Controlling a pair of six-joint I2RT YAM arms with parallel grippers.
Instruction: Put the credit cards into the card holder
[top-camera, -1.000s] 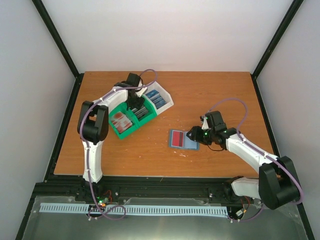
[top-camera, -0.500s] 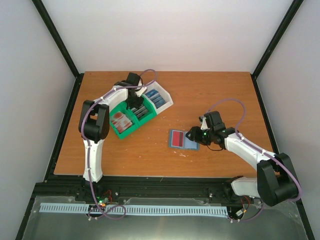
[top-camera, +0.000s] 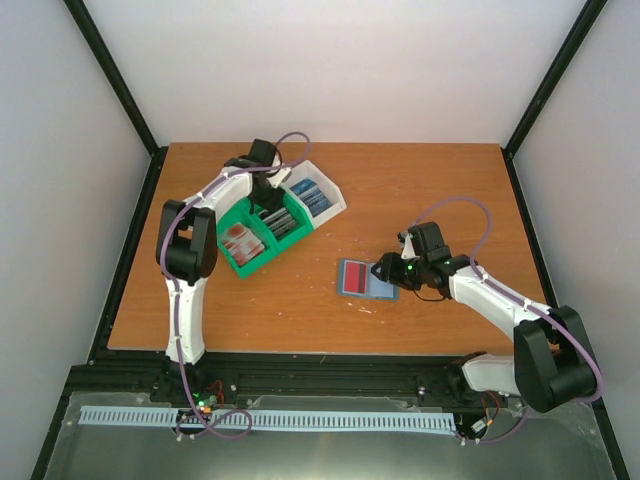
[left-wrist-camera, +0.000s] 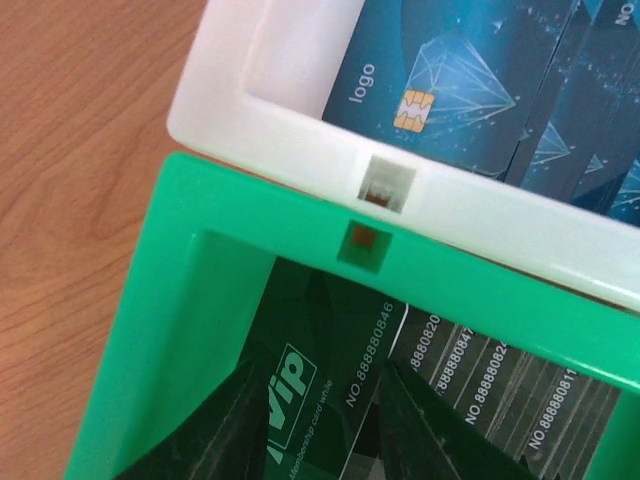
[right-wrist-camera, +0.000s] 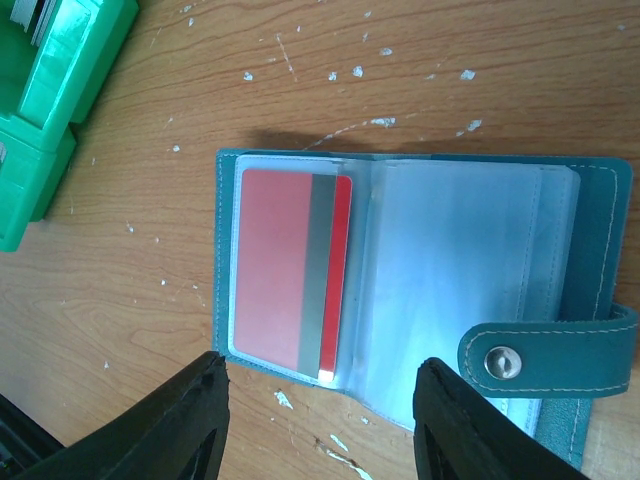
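The teal card holder (top-camera: 364, 279) lies open on the table, also in the right wrist view (right-wrist-camera: 450, 250). A red credit card (right-wrist-camera: 275, 270) with a grey band sits in its left clear pocket. My right gripper (right-wrist-camera: 325, 425) is open, its jaws spread over the holder's near edge; it also shows in the top view (top-camera: 384, 270). My left gripper (top-camera: 267, 205) reaches into the green bin (left-wrist-camera: 180, 300). Its fingers (left-wrist-camera: 230, 430) stand apart on either side of a dark VIP card (left-wrist-camera: 330, 370). Blue cards (left-wrist-camera: 450, 80) lie in the white bin (left-wrist-camera: 260, 80).
The green bins (top-camera: 232, 266) and white bin (top-camera: 340, 208) stand in a row at the back left; one green bin holds red cards (top-camera: 242, 242). The holder's strap with a snap (right-wrist-camera: 545, 355) lies across its right side. A green bin corner (right-wrist-camera: 50, 90) shows left of the holder.
My left wrist has shifted slightly back and left over the bins. The right arm and the card holder have barely moved.
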